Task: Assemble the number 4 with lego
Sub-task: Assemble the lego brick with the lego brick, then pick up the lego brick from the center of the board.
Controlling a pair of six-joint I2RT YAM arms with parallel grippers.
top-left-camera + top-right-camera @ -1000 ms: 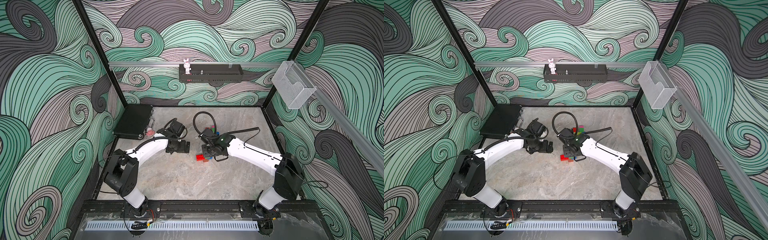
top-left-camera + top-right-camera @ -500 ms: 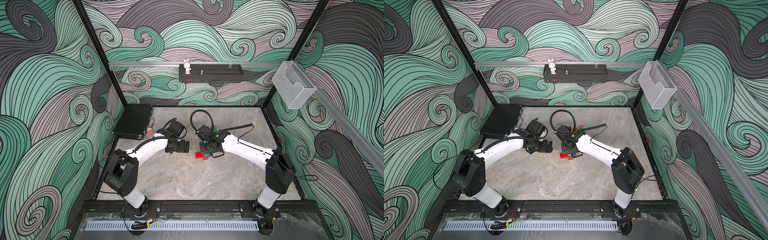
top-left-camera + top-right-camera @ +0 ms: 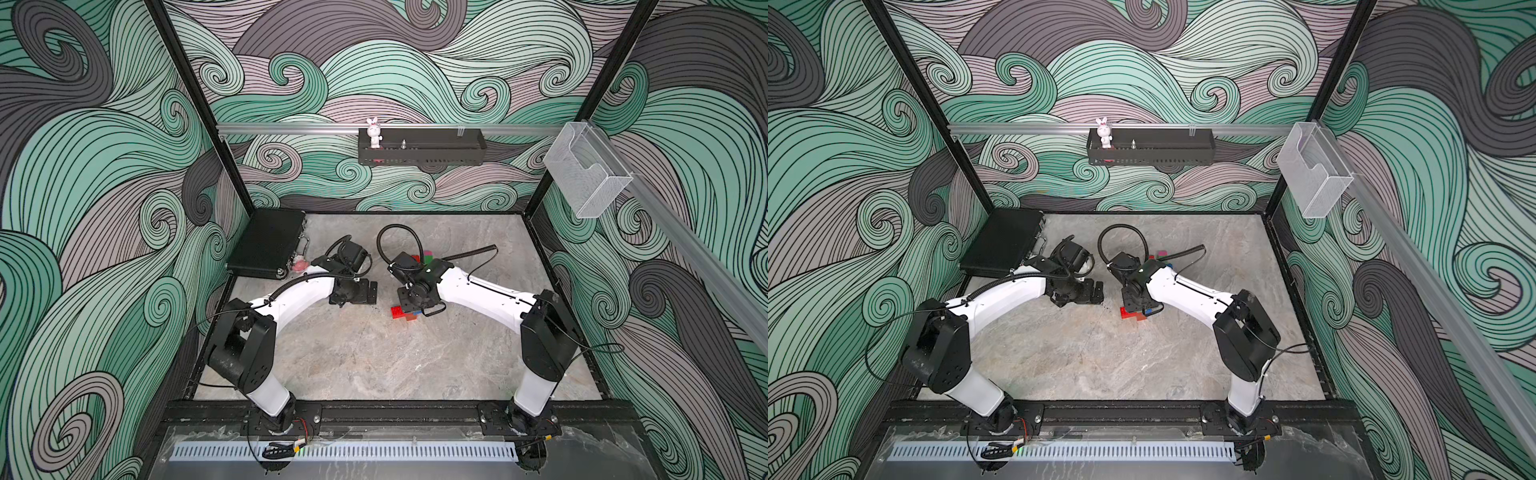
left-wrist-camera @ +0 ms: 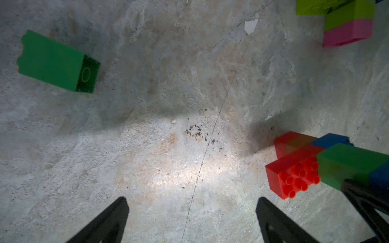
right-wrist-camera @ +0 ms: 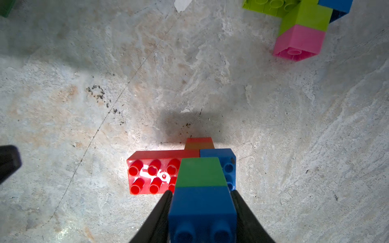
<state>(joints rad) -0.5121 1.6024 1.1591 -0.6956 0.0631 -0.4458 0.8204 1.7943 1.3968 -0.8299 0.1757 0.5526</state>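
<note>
Where right claw straddles, blue brick between

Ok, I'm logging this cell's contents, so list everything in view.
lego assembly: one, red, blue and green bricks joined, mid-table
green brick: one, dark green, lying on its side on the table
brick cluster: one, lime, pink and blue, on the table beyond the assembly
case: one, black, far left table corner
bunny figure: one, white-pink, on the shelf
shelf: one, black, back wall
holder: one, clear, right wall rail
table: one, grey marble
left gripper: one, black, open, over bare table
right gripper: one, black, jaws flanking the assembly's top blue brick
</note>
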